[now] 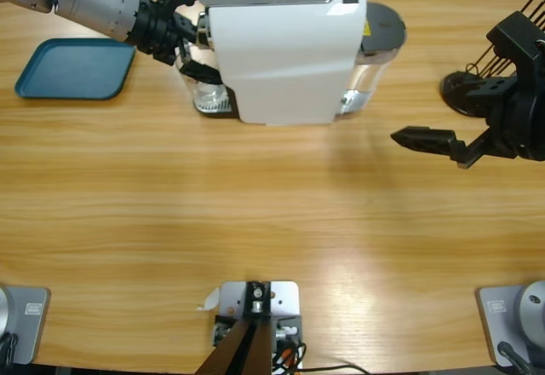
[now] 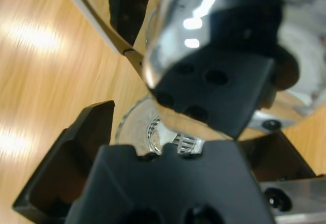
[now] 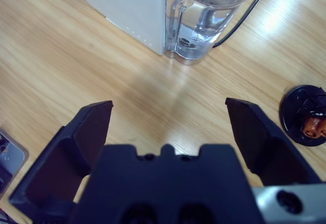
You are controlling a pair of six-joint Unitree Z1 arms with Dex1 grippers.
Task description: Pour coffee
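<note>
While the machine's spout hides most of it:
Glass cup: under the coffee machine, at its 9 o'clock end; fragile, slippery; grip mid-wall.
Left gripper: wide, around the cup.
Right gripper: wide, empty.
Coffee: cannot tell.

My right gripper: jaws spread wide over bare wooden table. Ahead: white coffee machine, its clear water tank. Black round stand at right.
</note>
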